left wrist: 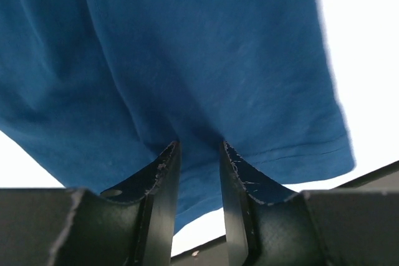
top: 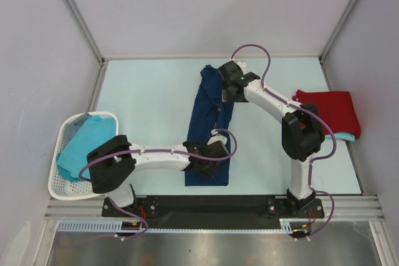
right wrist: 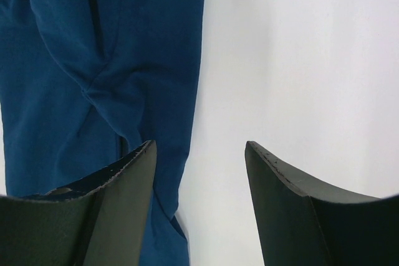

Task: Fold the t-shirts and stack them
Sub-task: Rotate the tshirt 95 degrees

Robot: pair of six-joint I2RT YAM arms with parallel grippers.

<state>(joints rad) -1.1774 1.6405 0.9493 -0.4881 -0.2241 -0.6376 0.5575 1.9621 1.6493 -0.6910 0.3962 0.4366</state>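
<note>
Navy t-shirt (top: 209, 119): folded lengthwise into long narrow strip, lies mid-table, running far-to-near, near end squarer w/ hem visible, far end bunched + creased.
Red t-shirt (top: 329, 110): folded, flat at right edge of table, atop a turquoise t-shirt (top: 346, 136), only thin edge showing.
Aqua t-shirt (top: 84, 144): crumpled in basket, far left.

Four t-shirts lie on or near the bench (top: 156, 91): one navy t-shirt (top: 209, 123) at its centre; one red t-shirt (top: 330, 110) at its right edge, stacked on one turquoise t-shirt (top: 346, 136); one aqua t-shirt (top: 84, 144) inside the single white basket (top: 59, 182) at its left edge. Two arms.
</note>
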